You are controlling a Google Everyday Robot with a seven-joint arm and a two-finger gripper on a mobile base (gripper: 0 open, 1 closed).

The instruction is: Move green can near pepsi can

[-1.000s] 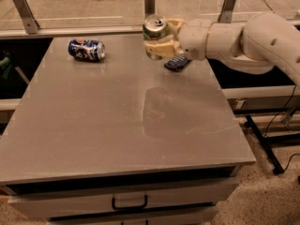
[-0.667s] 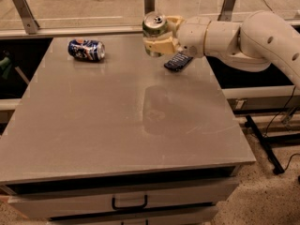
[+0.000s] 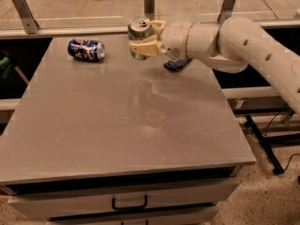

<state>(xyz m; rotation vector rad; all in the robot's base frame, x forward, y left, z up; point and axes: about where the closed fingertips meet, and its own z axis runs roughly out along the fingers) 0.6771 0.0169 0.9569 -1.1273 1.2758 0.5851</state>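
Observation:
The green can (image 3: 139, 30) is upright, held off the table by my gripper (image 3: 146, 40), whose cream fingers (image 3: 144, 48) are shut around its body. It hangs above the far middle of the grey table (image 3: 117, 125). The pepsi can (image 3: 86, 49) lies on its side at the far left of the table, to the left of the held can with a gap of bare table between them. My white arm (image 3: 225, 41) reaches in from the right.
A flat dark blue packet (image 3: 177, 64) lies on the table just under my wrist, right of the held can. A glass-and-metal railing (image 3: 149, 3) runs behind the far edge. A drawer with a black handle (image 3: 129, 203) sits under the front edge.
My gripper has carried the green can a little to the left, towards the pepsi can. The pepsi can and the packet have not moved.

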